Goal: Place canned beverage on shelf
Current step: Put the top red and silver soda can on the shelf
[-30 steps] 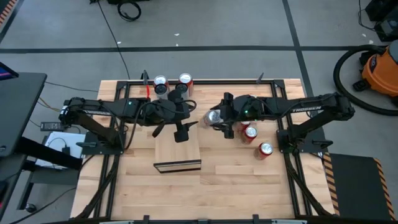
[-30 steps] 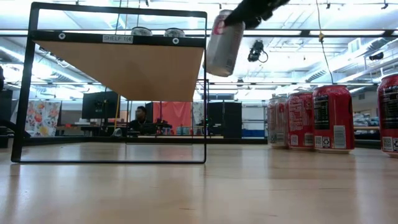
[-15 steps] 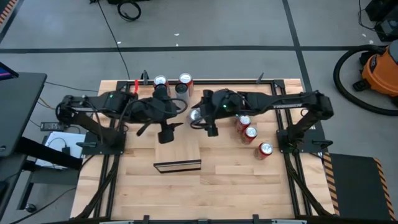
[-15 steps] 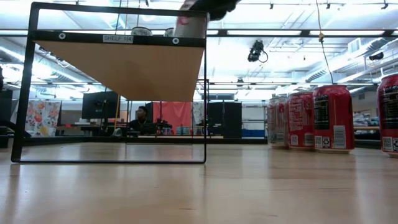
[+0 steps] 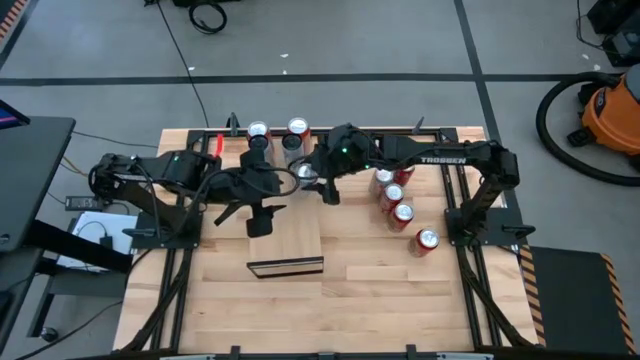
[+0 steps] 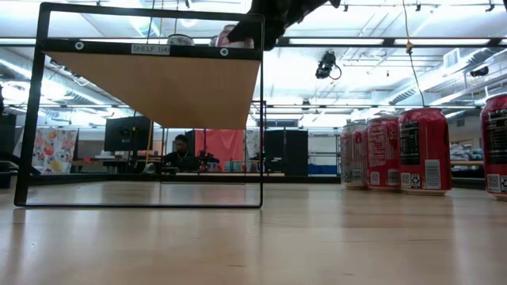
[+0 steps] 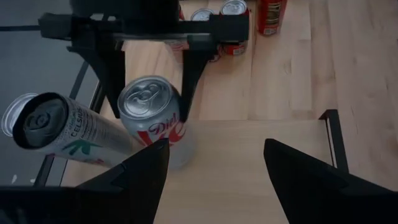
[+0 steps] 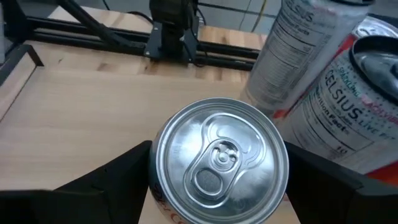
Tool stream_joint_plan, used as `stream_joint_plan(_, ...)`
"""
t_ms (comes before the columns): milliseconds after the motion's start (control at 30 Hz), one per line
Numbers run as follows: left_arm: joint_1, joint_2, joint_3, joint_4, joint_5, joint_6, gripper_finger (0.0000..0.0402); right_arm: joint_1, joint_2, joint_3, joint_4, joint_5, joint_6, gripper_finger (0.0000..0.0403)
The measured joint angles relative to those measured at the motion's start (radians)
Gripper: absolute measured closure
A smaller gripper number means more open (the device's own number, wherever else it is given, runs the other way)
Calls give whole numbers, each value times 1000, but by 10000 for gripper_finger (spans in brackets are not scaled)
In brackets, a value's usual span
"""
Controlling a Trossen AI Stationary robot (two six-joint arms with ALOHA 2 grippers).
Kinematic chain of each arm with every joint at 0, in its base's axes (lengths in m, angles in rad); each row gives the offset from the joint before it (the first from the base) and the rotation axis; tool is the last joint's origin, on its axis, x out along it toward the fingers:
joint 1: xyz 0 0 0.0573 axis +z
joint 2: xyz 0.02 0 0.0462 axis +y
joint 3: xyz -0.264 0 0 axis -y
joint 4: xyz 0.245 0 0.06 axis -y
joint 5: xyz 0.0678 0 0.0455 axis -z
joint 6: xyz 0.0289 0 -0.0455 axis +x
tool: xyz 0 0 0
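The bench (image 5: 370,290) of butcher-block planks carried a black-framed shelf (image 5: 285,240) whose pale slab ran lengthwise from the bench's near side toward its far side, the dark end face (image 5: 285,267) toward the near edge. In the low view the shelf (image 6: 158,79) sat raised in its frame, labelled on the front rail.

The right arm reached across from the right side, and the right gripper (image 5: 318,178) clasped a silver Diet Coke can (image 5: 307,173) at the shelf's far end; in the left wrist view its fingers (image 7: 189,68) flanked the can (image 7: 151,112). The can (image 8: 217,162) was tilted, pull-tab lid leaning toward the right gripper, its base at the slab.

The left gripper (image 5: 258,218) hovered over the shelf with jaws spread and empty.

Just beside the held can stood two slim Celsius cans (image 8: 339,118). A cluster of red cans (image 5: 395,195) stood on the bench to the right, one further red can (image 5: 427,240) apart nearer the front.
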Motion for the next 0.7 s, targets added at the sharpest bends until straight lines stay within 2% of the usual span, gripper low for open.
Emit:
stream_joint_plan(267, 0, 0, 0, 9, -2, 0, 129, -13, -2, 0, 28, -23, -3, 38)
stream_joint_plan(700, 0, 1, -1, 12, -11, 4, 129, -11, -44, 2, 35, -22, -9, 42)
